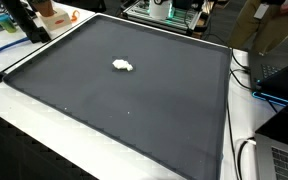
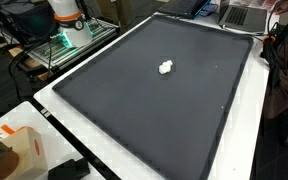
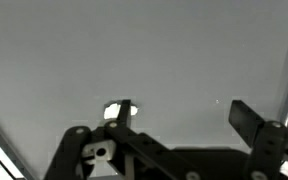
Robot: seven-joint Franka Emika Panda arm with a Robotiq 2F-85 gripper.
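Approach stage, by the look of it: the fingers [image 3: 246,118] stand wide and hold nothing. The small white crumpled lump [image 3: 113,111] lies near the middle of the black mat [image 1: 134,115], well below the fingers. A grasp would call for centring it between them.

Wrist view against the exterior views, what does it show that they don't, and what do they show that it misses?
Only the wrist view: the open pincer, one fingertip partly covering the small white lump. Only the exterior views: the full outline of the dark mat and the white table around it. Shared: the lump lying on the mat.
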